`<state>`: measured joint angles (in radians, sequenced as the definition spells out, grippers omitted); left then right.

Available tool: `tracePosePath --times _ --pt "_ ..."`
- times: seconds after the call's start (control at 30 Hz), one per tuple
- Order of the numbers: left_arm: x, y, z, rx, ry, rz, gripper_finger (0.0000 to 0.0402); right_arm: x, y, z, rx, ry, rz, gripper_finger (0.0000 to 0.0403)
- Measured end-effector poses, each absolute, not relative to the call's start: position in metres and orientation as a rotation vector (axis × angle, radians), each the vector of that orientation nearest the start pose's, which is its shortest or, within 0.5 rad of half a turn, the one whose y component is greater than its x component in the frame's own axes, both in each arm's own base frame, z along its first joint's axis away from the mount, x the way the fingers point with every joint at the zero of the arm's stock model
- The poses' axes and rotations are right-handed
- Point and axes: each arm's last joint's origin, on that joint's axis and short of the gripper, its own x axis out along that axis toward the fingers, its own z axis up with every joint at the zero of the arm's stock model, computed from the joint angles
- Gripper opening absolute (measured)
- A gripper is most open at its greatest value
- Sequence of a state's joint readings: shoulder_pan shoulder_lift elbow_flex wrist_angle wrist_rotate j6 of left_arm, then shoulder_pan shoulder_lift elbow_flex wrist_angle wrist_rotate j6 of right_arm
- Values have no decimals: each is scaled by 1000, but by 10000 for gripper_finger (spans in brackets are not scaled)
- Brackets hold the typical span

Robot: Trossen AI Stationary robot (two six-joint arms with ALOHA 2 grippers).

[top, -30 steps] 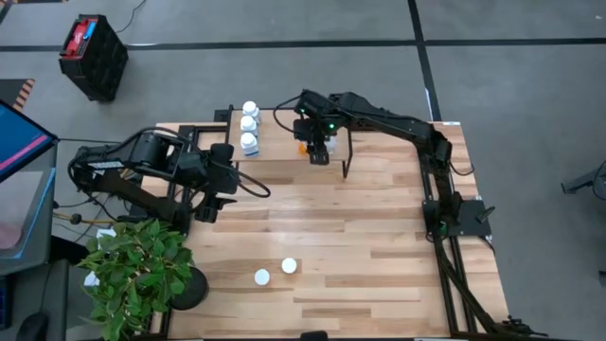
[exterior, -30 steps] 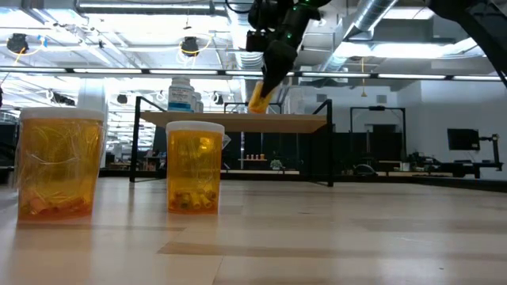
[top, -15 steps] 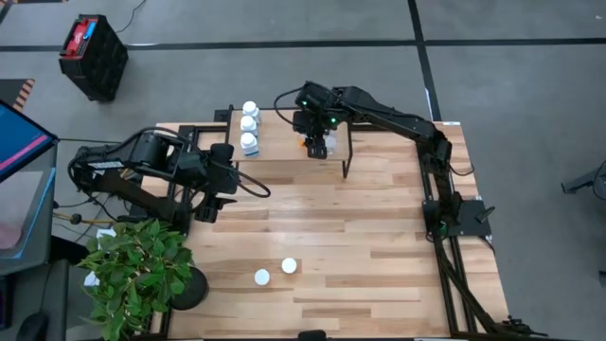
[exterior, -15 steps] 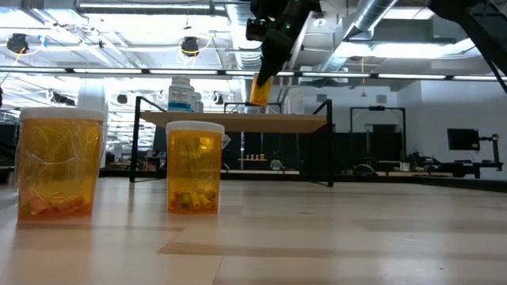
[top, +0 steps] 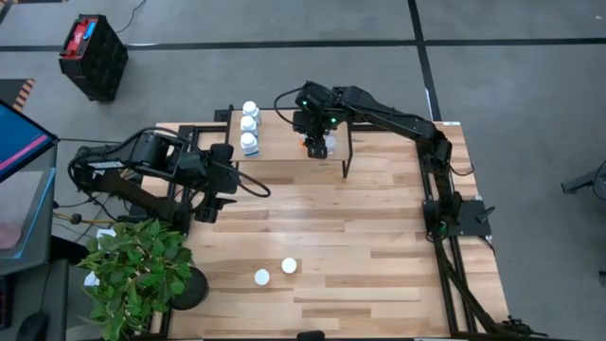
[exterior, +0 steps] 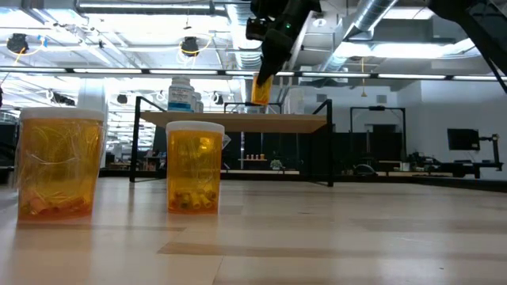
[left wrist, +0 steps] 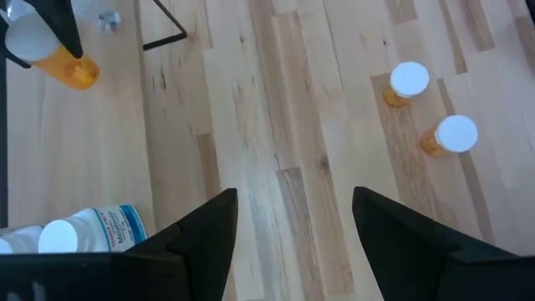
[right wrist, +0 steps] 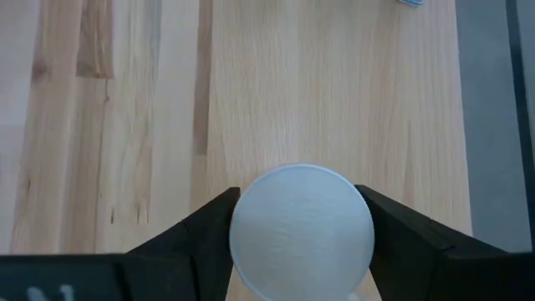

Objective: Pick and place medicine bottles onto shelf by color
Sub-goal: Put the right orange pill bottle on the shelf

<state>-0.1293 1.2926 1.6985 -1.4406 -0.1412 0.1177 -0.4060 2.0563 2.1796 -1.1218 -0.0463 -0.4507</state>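
My right gripper (top: 317,143) is shut on an orange bottle (exterior: 260,89) and holds it just above the low wooden shelf (top: 284,142) near the table's far edge. Three white bottles (top: 249,125) stand in a row on the shelf's left end. Two more orange bottles with white caps (top: 261,278) (top: 289,267) stand on the table near its front edge; they loom large in the low view (exterior: 194,166). My left gripper (top: 235,180) is open and empty, in front of the shelf's left end. The clear bluish bottles do not plainly show. My right gripper pinches the orange bottle at its white cap (right wrist: 301,230) between its two fingers (right wrist: 209,226), one on each side. The fingers come from above, pointing down. The bottle hangs upright below them (exterior: 260,95), clear of the shelf board.
A potted plant (top: 137,275) stands at the table's near left corner. The shelf's thin black legs (top: 344,169) stand on the table. Bare tabletop (top: 360,237) lies between the shelf and the two orange bottles. A black crate (top: 93,55) sits on the floor beyond the table.
My right gripper has risen a little over the shelf, still shut on the orange bottle. The bottle hung tilted a second ago and is now upright. It has hardly moved in the last half second.
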Motion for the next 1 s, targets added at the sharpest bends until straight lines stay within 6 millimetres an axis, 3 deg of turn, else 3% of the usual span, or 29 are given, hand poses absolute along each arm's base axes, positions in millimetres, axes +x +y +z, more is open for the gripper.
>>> tracePosePath --times 0.53,1.0 --pt "197 -22 426 237 1027 -47 224 397 -165 337 -51 1081 -137 249" --pt "197 -22 426 222 1027 -39 224 407 -163 335 -74 1026 -136 252"
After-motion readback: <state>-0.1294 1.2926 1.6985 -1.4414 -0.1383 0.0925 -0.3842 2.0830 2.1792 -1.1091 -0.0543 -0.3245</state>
